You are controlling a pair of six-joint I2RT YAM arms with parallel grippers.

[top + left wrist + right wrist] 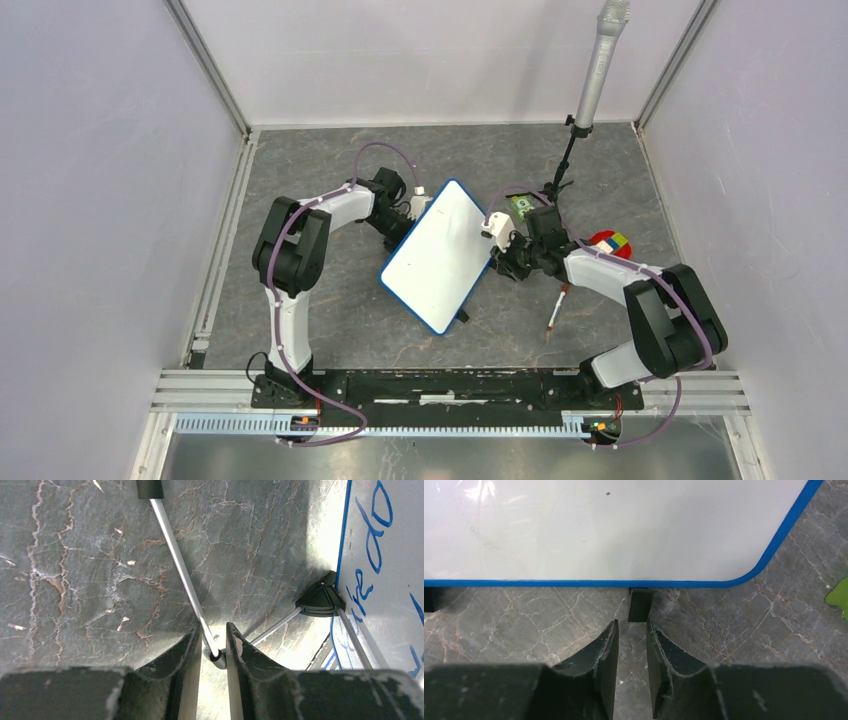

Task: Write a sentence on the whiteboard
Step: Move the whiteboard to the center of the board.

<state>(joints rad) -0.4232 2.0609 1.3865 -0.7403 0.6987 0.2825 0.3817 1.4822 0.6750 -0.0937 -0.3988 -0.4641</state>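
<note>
The whiteboard (440, 260), blue-framed and glossy white, stands tilted in mid-table. Its upper face (614, 530) is blank, so no sentence shows there. In the left wrist view its other face (380, 605) carries blue handwriting. My left gripper (408, 215) is behind the board's far-left edge. There it (214, 640) is slightly open, with the end of a thin metal stand rod (182, 565) at its tips. My right gripper (500, 262) is at the board's right edge. Its jaws (630, 625) stand a narrow gap apart with nothing between them, and a small black foot (640, 605) sits right at their tips.
A marker (557, 308) lies on the table right of the board, by the right forearm. A red round thing with coloured blocks on it and a green item (520, 206) sit behind the right arm. A grey pole (597, 70) rises at the back right. White walls enclose the table.
</note>
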